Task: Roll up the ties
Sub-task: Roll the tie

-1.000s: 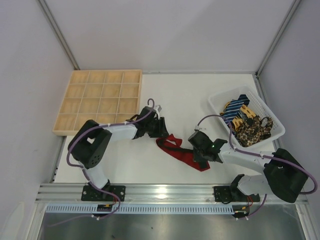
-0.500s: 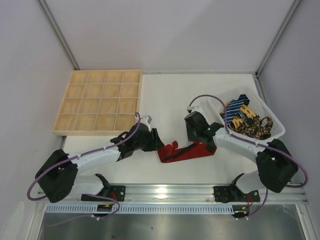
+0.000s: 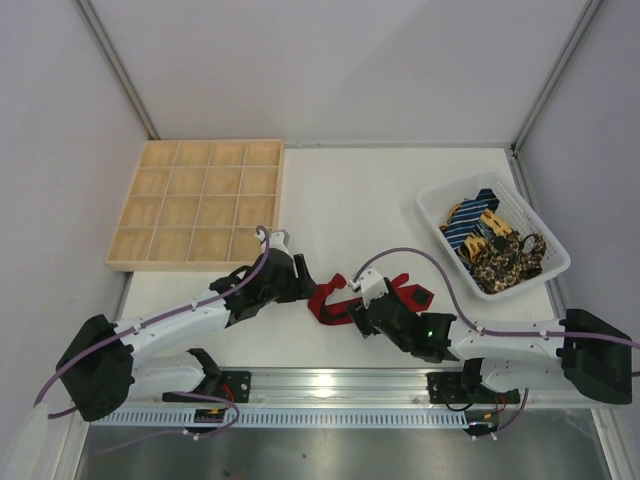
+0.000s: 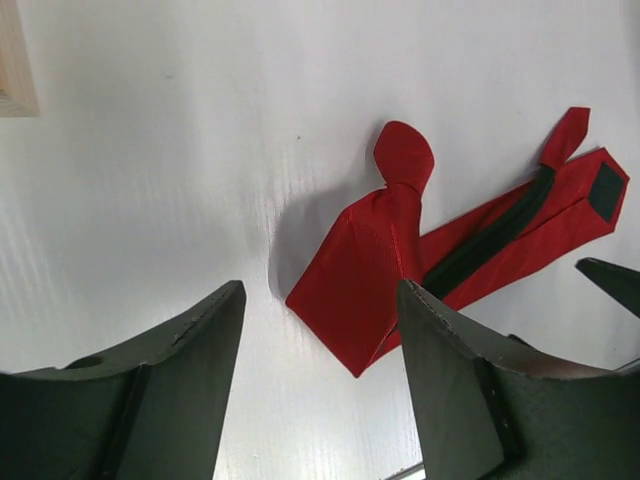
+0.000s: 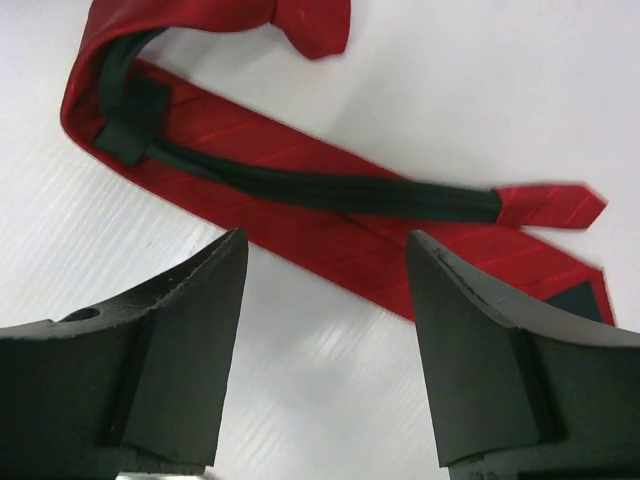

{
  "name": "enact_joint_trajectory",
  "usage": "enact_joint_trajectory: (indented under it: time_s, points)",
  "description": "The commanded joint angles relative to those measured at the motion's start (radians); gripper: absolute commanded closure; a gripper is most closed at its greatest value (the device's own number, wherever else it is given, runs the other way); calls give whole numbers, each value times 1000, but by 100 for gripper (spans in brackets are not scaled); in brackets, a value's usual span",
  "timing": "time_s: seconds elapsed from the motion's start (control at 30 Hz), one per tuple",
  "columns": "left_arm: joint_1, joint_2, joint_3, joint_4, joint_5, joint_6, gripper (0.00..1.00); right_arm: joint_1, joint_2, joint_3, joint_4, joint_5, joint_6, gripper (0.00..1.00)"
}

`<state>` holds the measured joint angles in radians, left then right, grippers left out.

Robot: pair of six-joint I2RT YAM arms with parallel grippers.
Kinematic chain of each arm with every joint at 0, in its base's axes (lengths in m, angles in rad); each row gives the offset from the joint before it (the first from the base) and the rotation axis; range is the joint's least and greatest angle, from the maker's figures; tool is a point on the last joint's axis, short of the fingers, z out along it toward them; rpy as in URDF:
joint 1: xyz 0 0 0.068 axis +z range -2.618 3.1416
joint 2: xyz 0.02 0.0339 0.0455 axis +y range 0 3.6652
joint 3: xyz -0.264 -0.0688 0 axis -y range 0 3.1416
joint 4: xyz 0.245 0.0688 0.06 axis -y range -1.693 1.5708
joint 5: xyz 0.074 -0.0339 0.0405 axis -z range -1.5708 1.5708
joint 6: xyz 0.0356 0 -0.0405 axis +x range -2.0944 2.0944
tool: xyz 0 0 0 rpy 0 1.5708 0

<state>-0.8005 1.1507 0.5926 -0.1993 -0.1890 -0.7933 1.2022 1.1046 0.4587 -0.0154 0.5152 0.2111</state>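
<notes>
A plain red tie (image 3: 328, 298) lies doubled over on the white table, with its black backing strip (image 5: 330, 190) facing up. The left wrist view has its folded wide end (image 4: 365, 265) just ahead of the jaws. My left gripper (image 3: 303, 283) (image 4: 320, 300) stands open at the tie's left end, nothing between its fingers. On the tie's near side, my right gripper (image 3: 358, 302) (image 5: 325, 250) is open over bare table, the red fabric just beyond its fingertips. More ties, a navy striped one (image 3: 470, 226) and a speckled one (image 3: 505, 262), lie in a white basket (image 3: 432, 205).
A wooden tray (image 3: 210, 144) divided into square compartments sits at the back left. The basket stands at the right, close to the side wall. An aluminium rail (image 3: 340, 380) runs along the near edge under the arm bases.
My right gripper has opened and let go of the red tie, then swung from the tie's right end to its near side. The tie now lies folded. My left gripper opened wider.
</notes>
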Motion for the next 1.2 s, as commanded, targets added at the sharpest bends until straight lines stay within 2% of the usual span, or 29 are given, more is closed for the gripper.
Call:
enact_joint_trajectory:
  time_s: [0.0, 0.17, 0.27, 0.4, 0.7, 1.17]
  points:
    - [14, -54, 15, -5, -33, 11, 32, 46, 78, -6, 259, 127, -116, 31]
    - [52, -37, -19, 20, 23, -17, 30, 60, 236, 18, 440, 126, -358, 30]
    - [60, -19, -33, 35, 34, -37, 30, 48, 311, 6, 580, 46, -449, 31]
    - [67, -9, -37, 46, 46, -40, 30, -6, 359, 17, 652, -93, -530, 33]
    - [86, -32, -77, 64, 65, -47, 30, -36, 409, 78, 658, -190, -587, 35]
    - [109, -69, -99, 50, 71, -30, 30, -82, 528, 101, 758, -201, -642, 39]
